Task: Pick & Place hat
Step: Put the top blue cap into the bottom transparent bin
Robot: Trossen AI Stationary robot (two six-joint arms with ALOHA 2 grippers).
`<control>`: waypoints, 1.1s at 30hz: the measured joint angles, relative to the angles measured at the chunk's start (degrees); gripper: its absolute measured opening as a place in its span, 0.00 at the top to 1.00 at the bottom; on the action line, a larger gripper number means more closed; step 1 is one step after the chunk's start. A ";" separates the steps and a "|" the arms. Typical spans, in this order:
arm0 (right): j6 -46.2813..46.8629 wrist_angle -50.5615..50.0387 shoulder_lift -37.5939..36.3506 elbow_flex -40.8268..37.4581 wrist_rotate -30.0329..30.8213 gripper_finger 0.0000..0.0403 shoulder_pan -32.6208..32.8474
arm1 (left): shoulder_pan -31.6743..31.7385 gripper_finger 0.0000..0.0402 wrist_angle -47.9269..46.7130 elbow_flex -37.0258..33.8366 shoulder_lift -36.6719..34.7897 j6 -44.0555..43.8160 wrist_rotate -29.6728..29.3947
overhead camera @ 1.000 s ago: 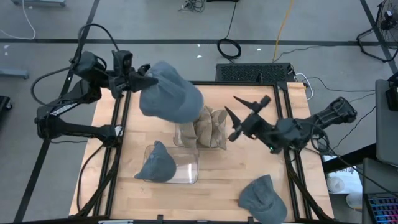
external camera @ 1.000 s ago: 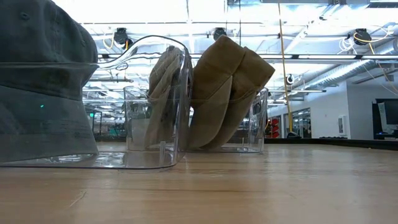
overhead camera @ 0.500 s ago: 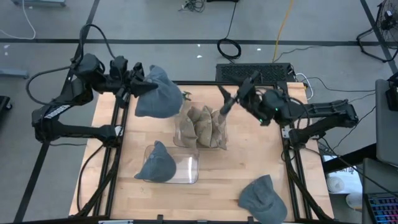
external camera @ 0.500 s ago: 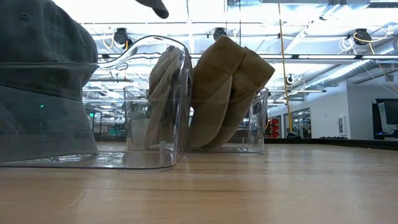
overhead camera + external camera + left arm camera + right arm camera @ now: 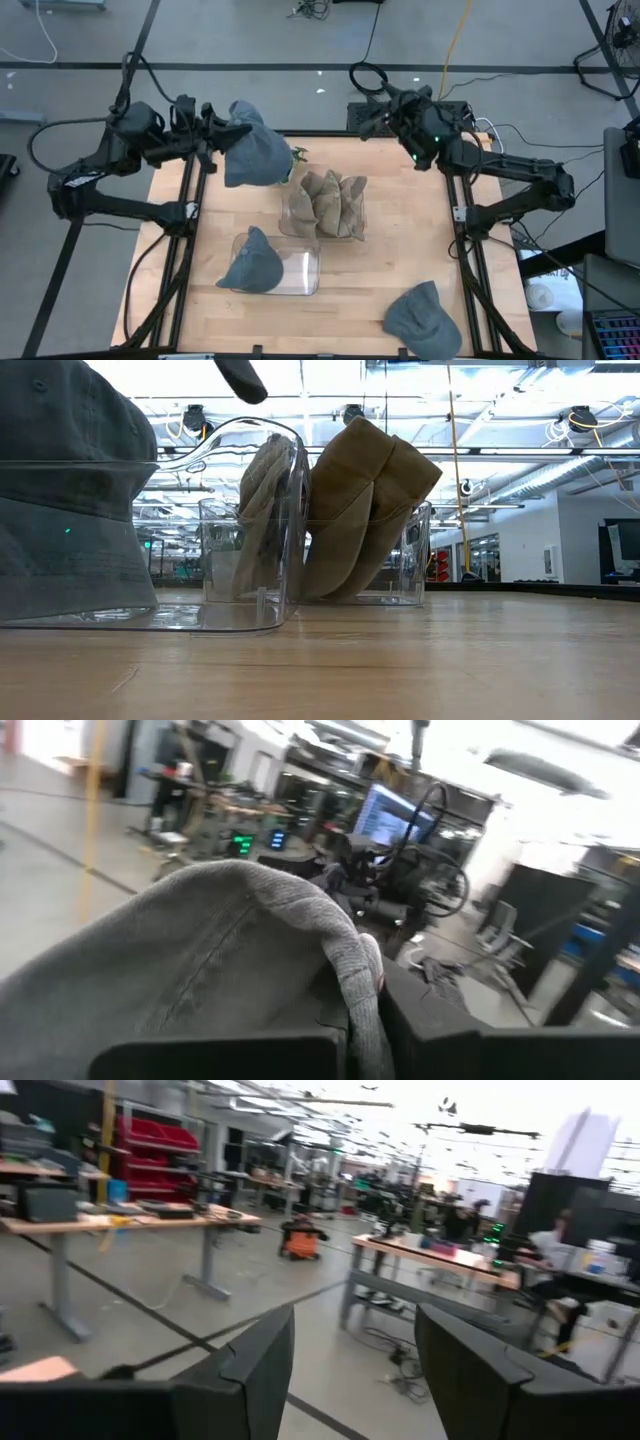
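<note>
My left gripper (image 5: 222, 130) is shut on a grey hat (image 5: 258, 152) in the air over the table's far left part, just beyond the far clear bin (image 5: 292, 222) that holds tan hats (image 5: 328, 197). The near clear bin (image 5: 305, 272) holds another grey hat (image 5: 252, 262), which fills the left of the low view (image 5: 70, 500). A third grey hat (image 5: 422, 320) lies on the table at the near right. My right gripper (image 5: 374, 108) is open and empty, raised over the table's far edge and pointing out into the room (image 5: 350, 1370). My left gripper pinches the grey hat's folded edge (image 5: 356, 982) between its two fingers (image 5: 450, 1025). The fingers come level from the table's left side. The hat is lifted clear of the table and bulges out beyond the fingers toward the right.
A black box (image 5: 410, 115) sits just past the table's far edge, under my right arm. Bare wood (image 5: 400, 250) lies to the right of the bins. A dark shape (image 5: 240, 375) shows at the low view's top edge above the bins.
My right gripper has swung from over the table's right middle away to the far edge, turning to point out past it, still open. My left gripper has kept its hold, and the hat has shifted a little toward the table's left edge and looks smaller from above.
</note>
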 joint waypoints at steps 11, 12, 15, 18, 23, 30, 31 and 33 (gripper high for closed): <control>8.49 -5.04 0.00 0.00 -14.93 0.51 -10.27 | -16.20 0.96 -0.79 0.02 2.72 -0.34 -25.05; 9.92 -6.19 0.04 0.00 -16.38 0.51 -11.02 | -17.65 0.96 -0.82 0.02 3.29 -0.46 -26.79; 10.77 -8.18 0.34 0.00 -19.37 0.51 -12.63 | -21.44 0.96 -0.39 0.02 5.15 -1.43 -31.27; 8.74 -8.74 0.42 0.00 -19.53 0.51 -13.30 | -24.97 0.96 -0.33 0.02 6.66 -2.77 -34.28; 7.68 -8.57 0.40 0.00 -19.49 0.51 -14.10 | -31.14 0.96 -0.33 0.02 8.54 -4.94 -37.71; 6.97 -8.71 0.37 0.00 -19.53 0.51 -14.38 | -40.23 0.96 -0.67 0.02 11.36 -9.23 -43.54; 6.97 -8.71 0.37 0.00 -19.53 0.51 -14.38 | -41.53 0.96 -0.70 0.02 11.75 -9.81 -44.95; 6.99 -8.97 0.37 0.00 -19.53 0.51 -14.38 | -43.97 0.96 -0.67 0.02 12.62 -11.49 -47.63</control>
